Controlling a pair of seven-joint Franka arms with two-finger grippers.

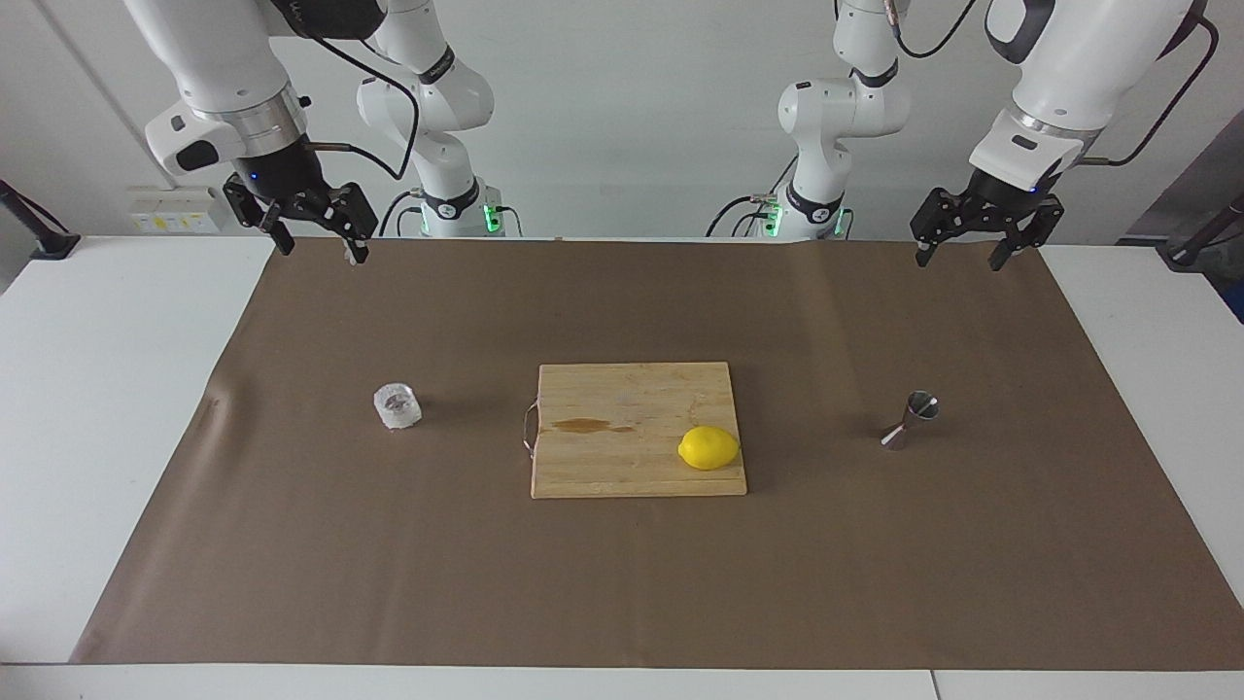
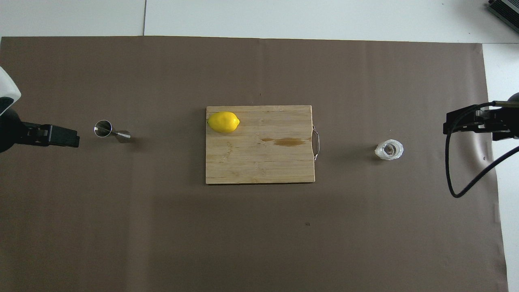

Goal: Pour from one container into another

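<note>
The clear crinkled cup [image 1: 397, 406] stands on the brown paper toward the right arm's end of the table; it also shows in the overhead view [image 2: 389, 149]. The steel hourglass jigger [image 1: 912, 420] stands toward the left arm's end, and shows in the overhead view [image 2: 111, 131] too. My right gripper [image 1: 321, 251] hangs open and empty high over the paper's right end, well apart from the cup. My left gripper [image 1: 959, 261] hangs open and empty high over the paper's left end, well apart from the jigger. Both arms wait.
A wooden cutting board [image 1: 622, 467] lies between the cup and the jigger, with a brown wet stain [image 1: 593, 424] on it. A yellow lemon [image 1: 708, 447] sits on the board's corner toward the jigger. Brown paper [image 1: 622, 583] covers the table.
</note>
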